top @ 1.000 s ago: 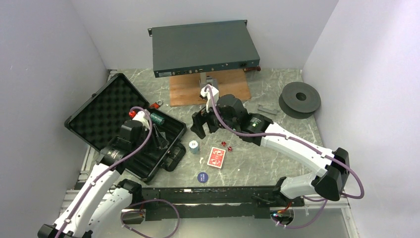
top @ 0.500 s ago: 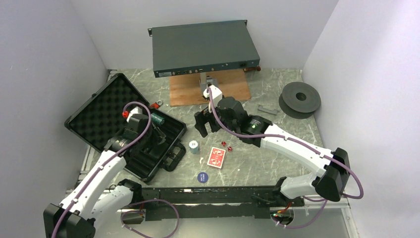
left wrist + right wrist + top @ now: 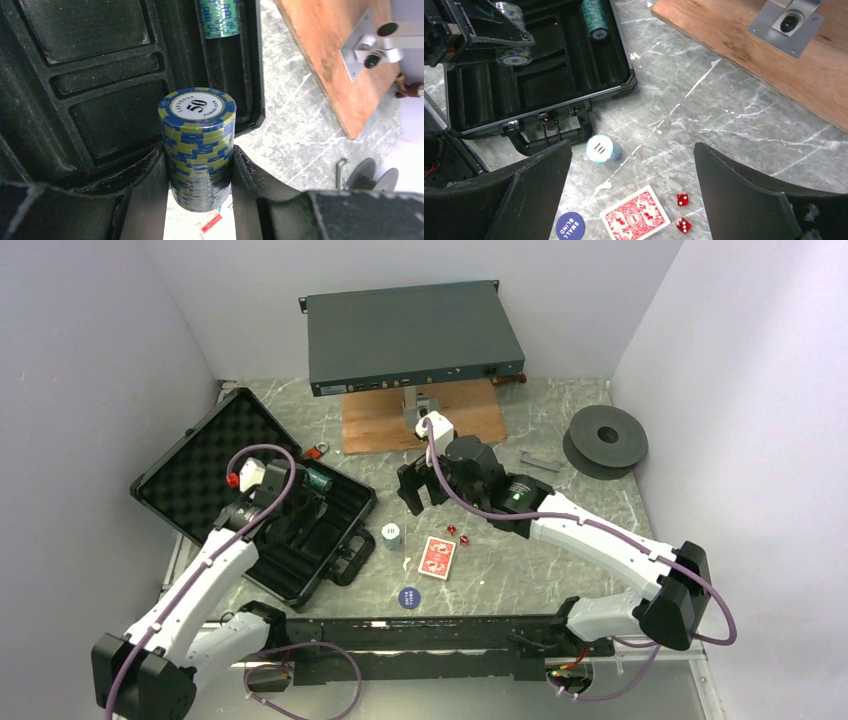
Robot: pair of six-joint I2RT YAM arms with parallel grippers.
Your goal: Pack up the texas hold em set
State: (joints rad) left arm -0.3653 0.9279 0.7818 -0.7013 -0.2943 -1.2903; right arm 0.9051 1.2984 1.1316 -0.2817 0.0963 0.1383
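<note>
Briefcase (image 3: 200,465) of the hold em set, lying open on the marble-patterned table (image 3: 560,490): egg-crate foam lid folded back to the left, moulded tray to the right, handle (image 3: 350,562) on the tray's outer edge. Left gripper (image 3: 197,175) is over the tray, its two fingers (image 3: 145,190) drawn narrow against opposite sides of a tilted blue-and-yellow chip stack (image 3: 196,145) whose top chip reads 50. The stack is pinched between them; whether its base touches the tray cannot be told. A teal stack (image 3: 218,17) lies on its side in a groove at the far end of the tray. Right gripper (image 3: 631,147) hovers above the table just to the right of the briefcase, jaws spread wide, holding and touching nothing. Outside the briefcase, just beside the handle, stands a pale chip stack (image 3: 600,148) marked 10. Farther from the handle lie the red-backed card deck (image 3: 636,219) and two red dice (image 3: 682,200), and the blue disc (image 3: 570,226) lies near the handle on the arms' side. A wooden board (image 3: 420,420) sits beyond the far right corner of the briefcase.
</note>
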